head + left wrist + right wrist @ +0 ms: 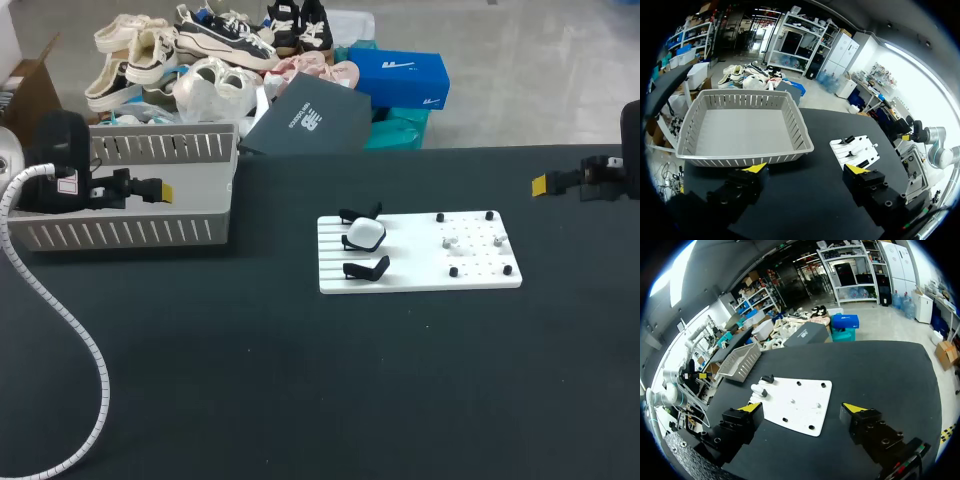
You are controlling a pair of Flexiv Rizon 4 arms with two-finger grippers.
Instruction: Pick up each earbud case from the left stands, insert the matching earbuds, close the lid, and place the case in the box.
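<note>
On the black table [300, 380] lies one white board [420, 252], near the middle and a little toward the far edge. Its left part carries three black stands [366, 268]. The middle stand is almost fully hidden behind the one white earbud case [364, 235] that sits on it, with the lid down. The two other stands carry nothing.

The right part of the board has four black pegs [453, 271] and, between them, two small pale pieces [450, 241]. These are too small to say whether they are earbuds.

One grey basket [130, 232] stands at the far left corner of the table, and its floor is bare in the left wrist view.

The left gripper [806, 170] hangs above the near rim of the basket, fingers spread wide and holding nothing. In the head view only one of its yellow tips can be seen, and the arm covers part of the basket.

The right gripper [801, 407] is near the right edge of the table, well apart from the board. It is also spread wide with nothing between the fingers. In the head view its arm is cut off and again only one yellow tip shows.
</note>
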